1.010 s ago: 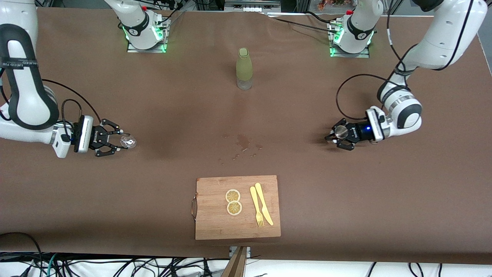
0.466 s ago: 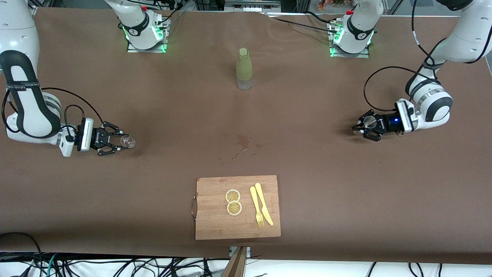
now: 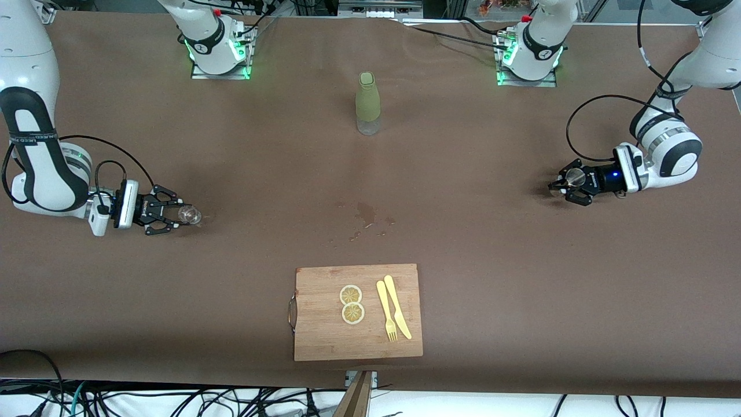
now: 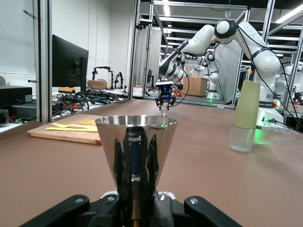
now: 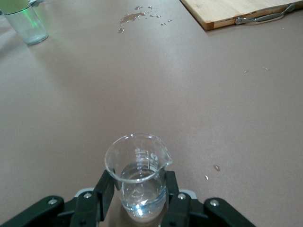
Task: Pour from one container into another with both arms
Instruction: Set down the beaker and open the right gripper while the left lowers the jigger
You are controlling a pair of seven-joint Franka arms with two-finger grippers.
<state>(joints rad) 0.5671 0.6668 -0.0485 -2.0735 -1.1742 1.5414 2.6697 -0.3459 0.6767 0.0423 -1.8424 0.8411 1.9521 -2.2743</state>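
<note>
Gripping the jigger (image 3: pixel 575 176), the left hand (image 3: pixel 564 184) sits well apart from the right hand (image 3: pixel 178 215) clasping a part-filled cup (image 3: pixel 189 215); pouring seems done.

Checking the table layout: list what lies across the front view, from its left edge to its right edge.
right gripper → glass cup → cutting board → lemon slices → green bottle → fork → knife → steel jigger → left gripper
</note>
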